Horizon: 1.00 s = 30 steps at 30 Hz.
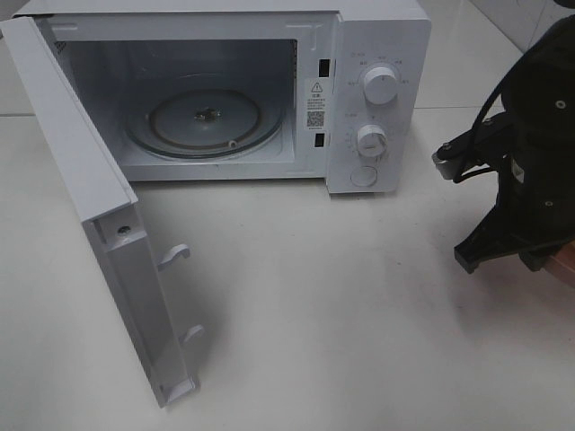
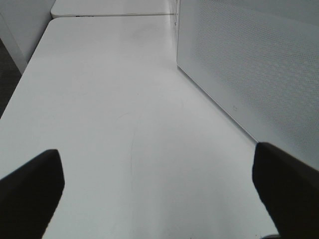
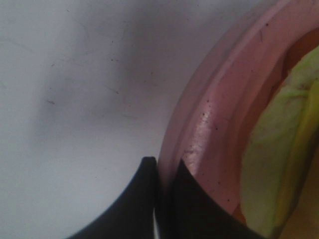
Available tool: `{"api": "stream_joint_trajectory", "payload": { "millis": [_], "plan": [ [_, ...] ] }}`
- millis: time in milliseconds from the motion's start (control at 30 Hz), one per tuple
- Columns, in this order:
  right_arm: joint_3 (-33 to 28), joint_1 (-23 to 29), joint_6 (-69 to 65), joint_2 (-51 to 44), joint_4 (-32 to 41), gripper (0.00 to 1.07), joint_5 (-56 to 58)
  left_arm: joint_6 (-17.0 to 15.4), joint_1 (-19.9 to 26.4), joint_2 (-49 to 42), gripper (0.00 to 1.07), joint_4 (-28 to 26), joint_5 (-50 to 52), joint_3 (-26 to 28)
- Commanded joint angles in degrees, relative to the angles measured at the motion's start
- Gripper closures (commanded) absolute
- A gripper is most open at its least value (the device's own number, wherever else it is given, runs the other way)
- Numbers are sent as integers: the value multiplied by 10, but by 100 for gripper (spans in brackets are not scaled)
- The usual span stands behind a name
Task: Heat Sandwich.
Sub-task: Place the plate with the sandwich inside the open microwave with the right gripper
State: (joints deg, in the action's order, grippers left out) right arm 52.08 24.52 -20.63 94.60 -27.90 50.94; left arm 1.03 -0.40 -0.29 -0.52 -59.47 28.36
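Right wrist view alone showed the grip: right gripper point(image 3: 158, 199) jaws pressed nearly together, pinching the pink plate point(image 3: 209, 114) rim. Sandwich point(image 3: 279, 149) lay on that plate just beside the jaws, cut off, only green and yellow filling visible. Left wrist view: left gripper point(image 2: 157, 174) jaws spread wide above the white table point(image 2: 99, 99). Exterior high view: microwave point(image 1: 377, 54) door point(image 1: 81, 180) stood open; sandwich hidden behind the right arm.

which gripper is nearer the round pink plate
Right. The right gripper sits shut at the rim of the round pink plate; the left gripper hangs open over bare table beside the white microwave, with no plate in its view.
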Motion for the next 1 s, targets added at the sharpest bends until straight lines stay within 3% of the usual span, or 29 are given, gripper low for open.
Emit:
{"api": "stream_joint_trajectory", "payload": {
  "millis": [33, 667, 1000],
  "plan": [
    [-6, 17, 9, -23, -14, 107, 21, -2, 2, -15, 9, -1, 2, -1],
    [-85, 112, 7, -119, -13, 107, 69, -2, 2, -15, 9, -1, 2, -1],
    [-89, 163, 6, -148, -10, 107, 107, -2, 2, -15, 9, -1, 2, -1]
  ]
}}
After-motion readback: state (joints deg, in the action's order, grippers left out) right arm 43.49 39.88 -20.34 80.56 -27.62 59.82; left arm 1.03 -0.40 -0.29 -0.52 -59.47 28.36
